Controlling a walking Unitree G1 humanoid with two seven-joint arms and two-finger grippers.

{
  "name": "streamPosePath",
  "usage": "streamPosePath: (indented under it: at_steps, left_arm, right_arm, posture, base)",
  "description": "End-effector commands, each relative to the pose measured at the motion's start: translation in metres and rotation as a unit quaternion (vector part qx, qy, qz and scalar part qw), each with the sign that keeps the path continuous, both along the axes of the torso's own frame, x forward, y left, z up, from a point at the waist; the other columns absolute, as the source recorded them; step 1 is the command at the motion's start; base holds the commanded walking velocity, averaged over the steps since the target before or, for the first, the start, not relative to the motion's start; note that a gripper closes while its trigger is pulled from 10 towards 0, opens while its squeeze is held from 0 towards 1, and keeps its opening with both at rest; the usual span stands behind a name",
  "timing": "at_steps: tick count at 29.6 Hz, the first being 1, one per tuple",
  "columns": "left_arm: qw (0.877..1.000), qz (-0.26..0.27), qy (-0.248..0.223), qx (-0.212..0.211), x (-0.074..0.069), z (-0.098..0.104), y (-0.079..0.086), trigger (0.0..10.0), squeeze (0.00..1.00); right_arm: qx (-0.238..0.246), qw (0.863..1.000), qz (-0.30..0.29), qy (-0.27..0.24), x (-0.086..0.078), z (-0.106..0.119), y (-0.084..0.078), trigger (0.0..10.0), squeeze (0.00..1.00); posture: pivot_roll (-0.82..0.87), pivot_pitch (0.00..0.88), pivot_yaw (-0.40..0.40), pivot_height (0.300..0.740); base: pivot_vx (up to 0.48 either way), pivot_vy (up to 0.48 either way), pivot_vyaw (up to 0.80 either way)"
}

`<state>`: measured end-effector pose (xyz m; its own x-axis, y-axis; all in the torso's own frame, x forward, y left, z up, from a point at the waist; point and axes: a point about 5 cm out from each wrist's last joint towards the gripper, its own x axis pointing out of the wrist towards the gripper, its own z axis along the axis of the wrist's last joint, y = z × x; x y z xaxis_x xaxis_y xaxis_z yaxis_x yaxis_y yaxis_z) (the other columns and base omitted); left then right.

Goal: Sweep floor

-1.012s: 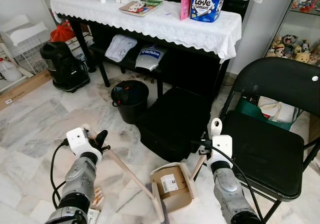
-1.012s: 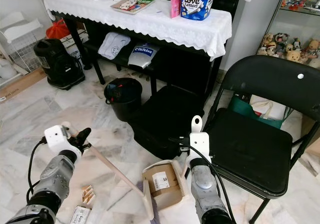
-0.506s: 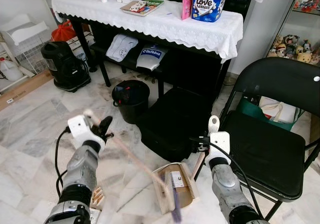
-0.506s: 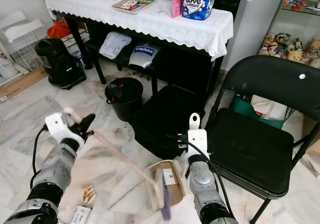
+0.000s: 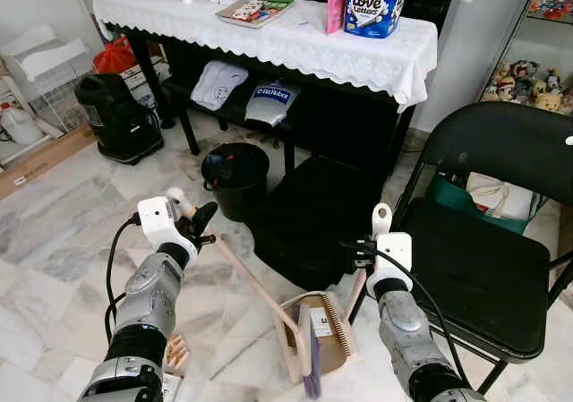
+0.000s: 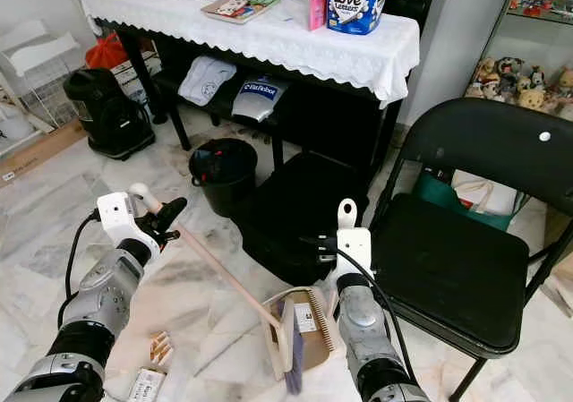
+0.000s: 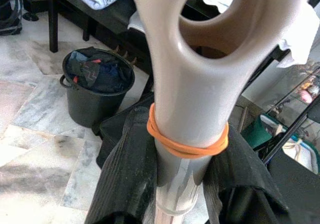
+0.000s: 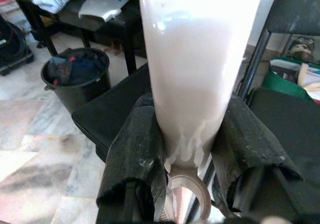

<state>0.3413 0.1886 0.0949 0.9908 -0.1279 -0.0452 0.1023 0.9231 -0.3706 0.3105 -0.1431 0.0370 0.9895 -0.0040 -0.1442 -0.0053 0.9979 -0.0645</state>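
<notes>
My left claw [image 5: 199,226] was clamped on the broom [image 5: 255,286], its bristles at the dustpan [image 5: 327,332] on the floor; my right claw [image 5: 372,252] gripped that dustpan's handle. Judging by the angle, a hard stroke could tip the pan and scatter debris.
</notes>
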Motion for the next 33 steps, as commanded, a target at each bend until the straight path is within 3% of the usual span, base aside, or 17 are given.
streamPosePath:
  at_steps: [1, 7, 14, 15, 19, 30, 33]
  left_arm:
    - [1.000, -0.002, -0.003, -0.003, 0.002, 0.004, 0.000, 10.0, 0.00]
    - [0.999, 0.020, -0.028, 0.015, 0.004, 0.015, 0.004, 10.0, 0.00]
    - [0.993, 0.049, -0.087, 0.064, 0.006, 0.038, 0.006, 10.0, 0.00]
    - [0.986, 0.057, -0.118, 0.105, 0.006, 0.050, 0.004, 10.0, 0.00]
    - [0.975, 0.059, -0.164, 0.140, 0.007, 0.067, -0.004, 10.0, 0.00]
    - [0.959, 0.071, -0.215, 0.169, 0.009, 0.093, -0.009, 10.0, 0.00]
    - [0.950, 0.079, -0.238, 0.185, 0.009, 0.105, -0.009, 10.0, 0.00]
  right_arm:
    - [0.027, 0.997, 0.017, -0.069, 0.014, 0.028, 0.012, 10.0, 0.00]
    - [0.048, 0.993, 0.034, -0.106, 0.023, 0.046, 0.022, 10.0, 0.00]
    - [0.058, 0.991, 0.035, -0.115, 0.027, 0.052, 0.024, 10.0, 0.00]
    - [0.062, 0.990, 0.035, -0.118, 0.029, 0.054, 0.023, 10.0, 0.00]
    - [0.066, 0.990, 0.033, -0.120, 0.031, 0.057, 0.022, 10.0, 0.00]
    - [0.085, 0.988, 0.027, -0.129, 0.036, 0.064, 0.023, 10.0, 0.00]
    - [0.088, 0.988, 0.027, -0.127, 0.038, 0.065, 0.023, 10.0, 0.00]
  posture:
    - [-0.01, 0.000, 0.067, 0.740]
    - [0.00, 0.000, 0.067, 0.740]
    - [0.00, 0.000, 0.066, 0.740]
    - [0.00, 0.000, 0.062, 0.740]
    - [0.01, 0.000, 0.058, 0.740]
    - [0.02, 0.000, 0.052, 0.740]
    - [0.02, 0.000, 0.047, 0.740]
  base:
    - [0.000, 0.000, 0.00]
    - [0.000, 0.000, 0.00]
    - [0.000, 0.000, 0.00]
    - [0.000, 0.000, 0.00]
    - [0.000, 0.000, 0.00]
    - [0.000, 0.000, 0.00]
    - [0.000, 0.000, 0.00]
